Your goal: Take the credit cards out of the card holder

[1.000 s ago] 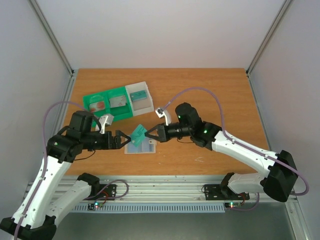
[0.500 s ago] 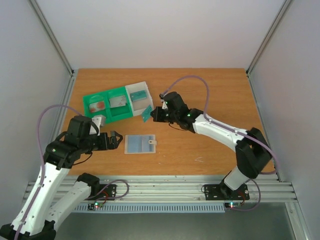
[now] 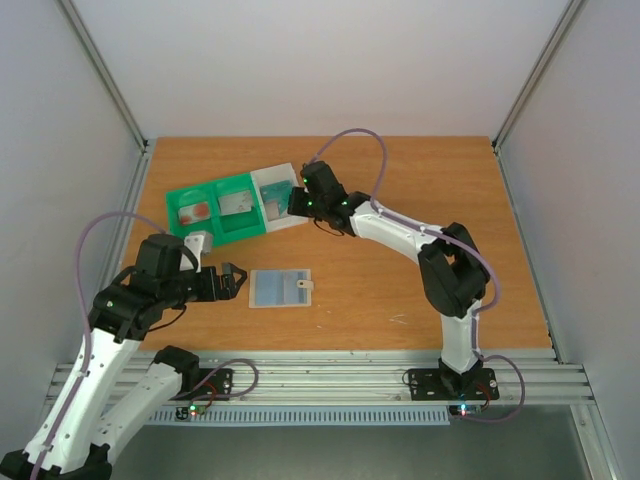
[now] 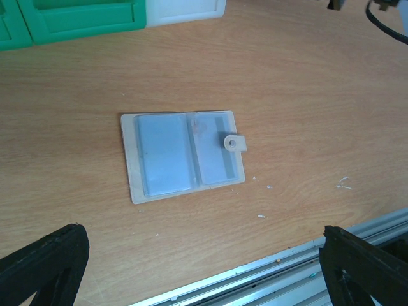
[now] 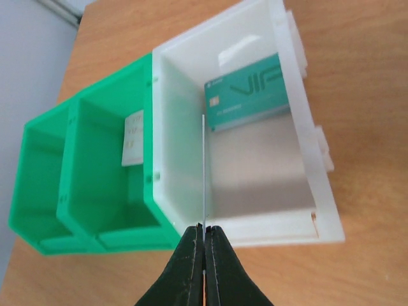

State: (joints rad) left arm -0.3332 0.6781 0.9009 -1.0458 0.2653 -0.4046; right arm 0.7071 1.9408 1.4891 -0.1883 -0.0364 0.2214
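Right gripper (image 5: 204, 231) first: fingers pressed together, clamped on a card (image 5: 203, 172) that I see edge-on from the wrist cam, just a thin pale line running away from the tips. Colour not readable from that angle. The card's far end reaches over the near wall of the white bay of the tray (image 5: 69, 166). I can't tell if it touches the bay floor. In that same bay a teal card (image 5: 245, 92) with VIP print lies at the far end, apart from the held one. The next bay over, green, has a pale card (image 5: 132, 137) with print at its far side. Top cam shows a red card (image 3: 196, 211) in the outermost green bay. The right arm is stretched far across the table (image 4: 306, 83) to the tray, which sits in the back left part.

Left gripper (image 4: 201, 231): fingers (image 4: 44, 261) spread wide apart, nothing between them. It sits near the front left of the table, pointing at the holder (image 4: 183, 155), just beside it and not touching.

The holder lies open and flat on the table, near the front edge, well apart from the tray and from the right gripper. Two pale blue pockets face up, and a small white tab (image 4: 234, 143) sticks off its right edge in the wrist view. The right pocket shows a faint pinkish patch near the fold. I can't tell if that's a card inside or a reflection. The left pocket looks plain blue.
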